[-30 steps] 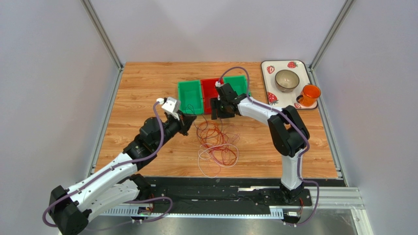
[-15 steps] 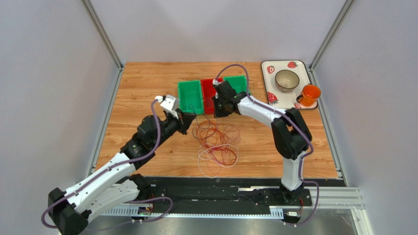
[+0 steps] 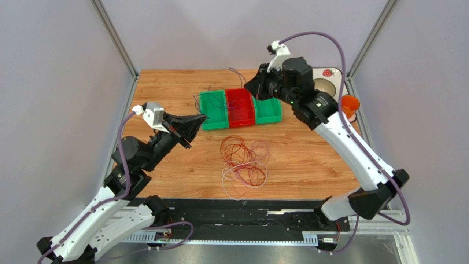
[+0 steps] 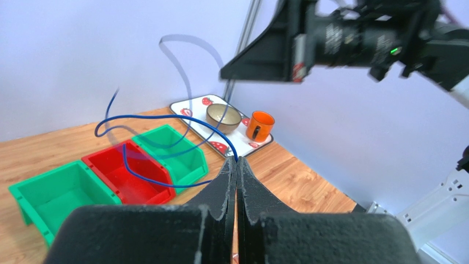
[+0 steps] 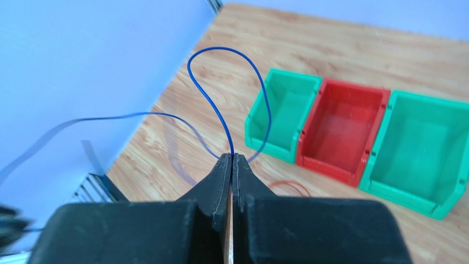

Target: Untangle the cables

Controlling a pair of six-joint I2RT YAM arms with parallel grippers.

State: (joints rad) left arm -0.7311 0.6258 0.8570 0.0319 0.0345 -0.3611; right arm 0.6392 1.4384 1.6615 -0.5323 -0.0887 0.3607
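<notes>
Cables: thin red, brownish, white wires; lay tangled in loose overlapping loops, flat on table centre. Blue cable: thin, hung above table, curling in open loops mid-air.

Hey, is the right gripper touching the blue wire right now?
Touching. The right wrist view shows the right gripper closed, its two tips pressed together, with the blue wire coming straight out from between them and looping upward.

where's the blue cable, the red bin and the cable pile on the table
blue cable (image 5: 220, 48): right wrist view, top of its loop
red bin (image 3: 240, 107): top external view, bare floor
cable pile (image 3: 242, 159): top external view, middle of the loops
</notes>
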